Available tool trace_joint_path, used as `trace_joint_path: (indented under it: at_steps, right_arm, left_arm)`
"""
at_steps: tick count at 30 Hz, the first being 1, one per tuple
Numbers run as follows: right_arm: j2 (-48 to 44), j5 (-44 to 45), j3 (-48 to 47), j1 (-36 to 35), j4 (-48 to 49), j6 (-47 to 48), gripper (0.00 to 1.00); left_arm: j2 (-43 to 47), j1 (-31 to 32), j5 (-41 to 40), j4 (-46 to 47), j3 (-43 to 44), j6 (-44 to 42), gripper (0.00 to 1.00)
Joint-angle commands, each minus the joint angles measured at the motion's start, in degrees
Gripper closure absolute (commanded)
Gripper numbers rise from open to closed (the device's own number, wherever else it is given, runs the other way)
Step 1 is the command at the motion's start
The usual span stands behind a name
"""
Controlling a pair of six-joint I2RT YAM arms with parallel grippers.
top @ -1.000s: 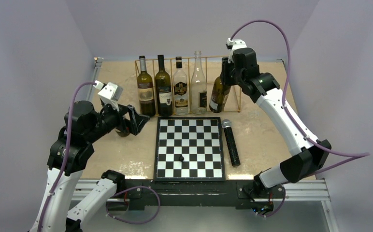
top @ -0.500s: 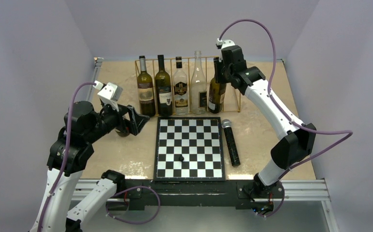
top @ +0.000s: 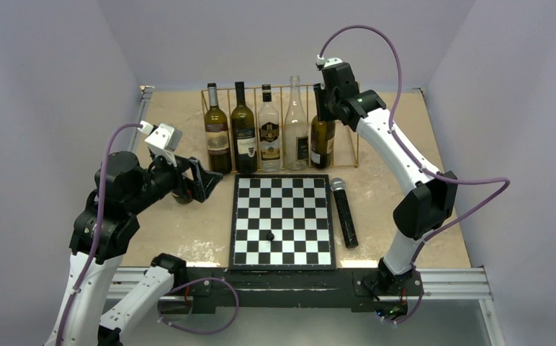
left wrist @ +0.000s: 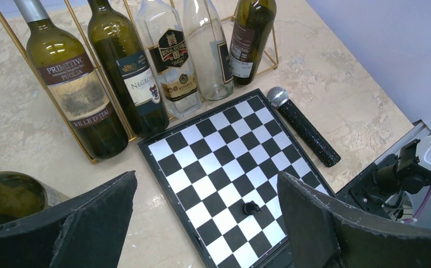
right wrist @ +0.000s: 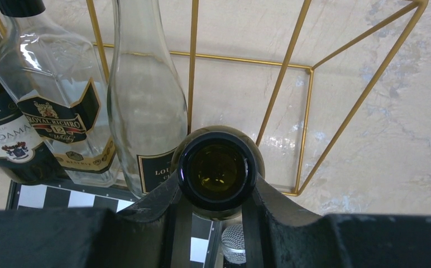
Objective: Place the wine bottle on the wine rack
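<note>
The gold wire wine rack (top: 356,151) stands at the back of the table and also shows in the left wrist view (left wrist: 273,51) and the right wrist view (right wrist: 194,67). My right gripper (top: 320,101) is shut on the neck of a dark green wine bottle (top: 323,140), close under its open mouth (right wrist: 218,170). The bottle is upright in the rack's second compartment (left wrist: 250,39) from the right; I cannot tell whether its base rests on the table. My left gripper (top: 203,180) is open and empty, left of the chessboard (left wrist: 206,184).
Several other bottles (top: 243,130) fill the rack's left compartments. A chessboard (top: 282,220) with one black piece (top: 269,236) lies in front of the rack. A black microphone (top: 344,213) lies right of it. A green bottle (left wrist: 6,198) sits by my left gripper.
My right arm moved left and swung the tilted bottle upright into the rack's second compartment from the right. The left arm has not moved.
</note>
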State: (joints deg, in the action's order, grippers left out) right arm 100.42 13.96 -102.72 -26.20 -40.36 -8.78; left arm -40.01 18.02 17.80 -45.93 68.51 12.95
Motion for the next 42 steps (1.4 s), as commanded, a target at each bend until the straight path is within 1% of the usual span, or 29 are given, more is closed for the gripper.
trace_joint_path:
  at_steps: [1, 7, 12, 15, 22, 30, 37, 39, 42]
  right_arm:
    - [0.9, 1.0, -6.1, -0.2, -2.8, 0.1, 1.00]
    - [1.9, 1.2, -8.5, -0.2, -3.9, 0.0, 1.00]
    - [4.8, 0.6, -11.5, -0.2, -6.0, 0.0, 1.00]
    - [7.3, 0.8, -14.1, -0.2, -8.5, -0.8, 0.92]
    - [11.2, 1.0, -15.3, 0.0, -8.2, -1.6, 0.76]
    - [17.7, 3.0, -20.0, 1.3, -9.0, -2.5, 0.74]
    - [20.9, 3.2, -21.0, 2.0, -7.4, -2.1, 0.73]
    - [21.6, 3.4, -21.5, 2.1, -7.3, -2.1, 0.70]
    - [22.1, 3.5, -22.1, 2.3, -7.1, -2.3, 0.61]
  left_arm:
    - [0.1, -0.2, -0.2, 1.1, 0.7, 0.9, 0.01]
    - [0.2, -0.3, -0.2, 1.2, 0.9, 0.9, 0.01]
    - [0.1, -0.3, -0.3, 1.0, 1.1, 0.9, 0.01]
    - [0.2, -0.3, -0.5, 0.8, 1.2, 0.8, 0.01]
    - [-0.1, -0.3, -0.7, 0.3, 1.6, 0.6, 0.01]
    - [0.6, -0.3, -2.0, -1.0, 2.0, 0.2, 0.01]
    - [0.1, -0.3, -3.2, -2.2, 2.2, -0.5, 0.01]
    - [-0.2, -0.3, -3.9, -2.7, 2.1, -0.6, 0.01]
    - [-0.1, -0.3, -4.2, -2.3, 1.4, -0.5, 0.01]
